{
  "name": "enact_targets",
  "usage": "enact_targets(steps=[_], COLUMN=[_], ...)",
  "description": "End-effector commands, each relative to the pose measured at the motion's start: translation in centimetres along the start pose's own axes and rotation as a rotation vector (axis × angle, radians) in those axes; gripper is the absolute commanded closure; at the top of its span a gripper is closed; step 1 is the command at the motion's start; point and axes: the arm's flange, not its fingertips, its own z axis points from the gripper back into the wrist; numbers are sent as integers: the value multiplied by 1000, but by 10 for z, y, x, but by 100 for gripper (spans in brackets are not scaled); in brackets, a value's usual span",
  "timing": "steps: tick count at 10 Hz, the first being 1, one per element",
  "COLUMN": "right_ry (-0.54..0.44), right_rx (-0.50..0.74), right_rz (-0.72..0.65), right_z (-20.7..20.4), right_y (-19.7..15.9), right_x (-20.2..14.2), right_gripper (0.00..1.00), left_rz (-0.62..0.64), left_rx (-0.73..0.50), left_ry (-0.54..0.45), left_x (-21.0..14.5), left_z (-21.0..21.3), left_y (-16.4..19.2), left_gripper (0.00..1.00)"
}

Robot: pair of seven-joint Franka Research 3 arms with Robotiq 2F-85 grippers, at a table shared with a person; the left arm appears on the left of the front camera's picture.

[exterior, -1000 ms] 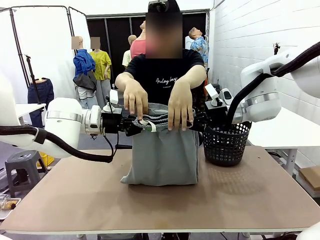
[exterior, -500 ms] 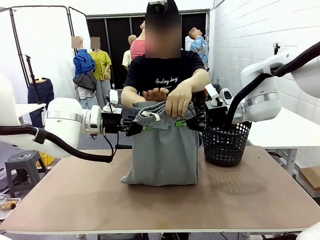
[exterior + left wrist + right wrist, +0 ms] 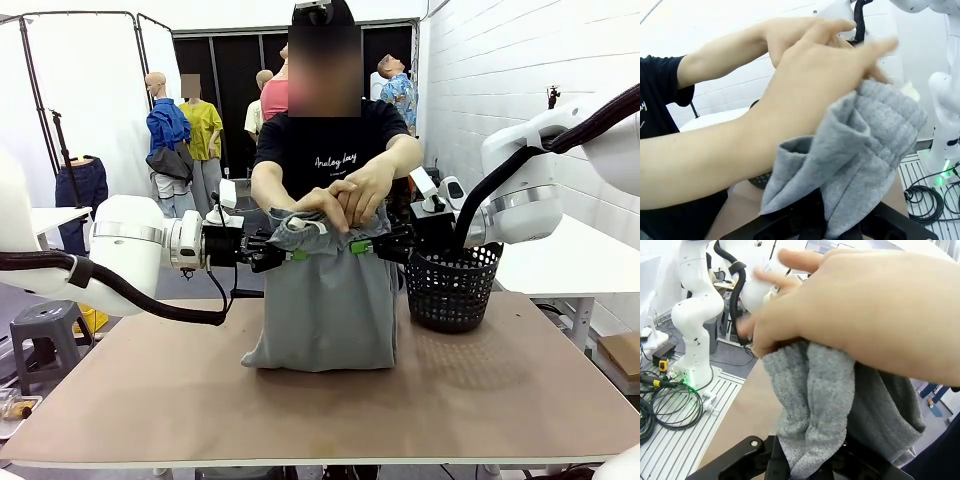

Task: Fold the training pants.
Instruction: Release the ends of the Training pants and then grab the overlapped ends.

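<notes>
Hung training pants [image 3: 325, 305] up so hands [image 3: 342, 204] could bunch top; pinched at 9 o'clock in left gripper [image 3: 290, 255], 3 o'clock in right gripper [image 3: 362, 246].

White-painted brick wall [image 3: 480, 60] is noted at right; white backdrop screens [image 3: 90, 90] are hung at left, with a dark curtain [image 3: 215, 70] between them at the far end. Brown surface [image 3: 300, 410] is flanked: grey stool [image 3: 45, 325] left, white table [image 3: 590, 255] right.
</notes>
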Motion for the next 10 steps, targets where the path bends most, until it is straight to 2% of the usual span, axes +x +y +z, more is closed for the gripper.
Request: enact_targets(steps=[1,10], right_ry=[-3,-3], right_rx=[3,3], right_rz=[6,6], right_z=[-1,-1], right_y=[2,2], right_x=[1,1], right_gripper=[100,100], left_rz=[-4,-4], left_rx=[2,2], left_ry=[-5,-5], left_x=[3,3], left_z=[1,1], left_y=[0,0], left_gripper=[100,100])
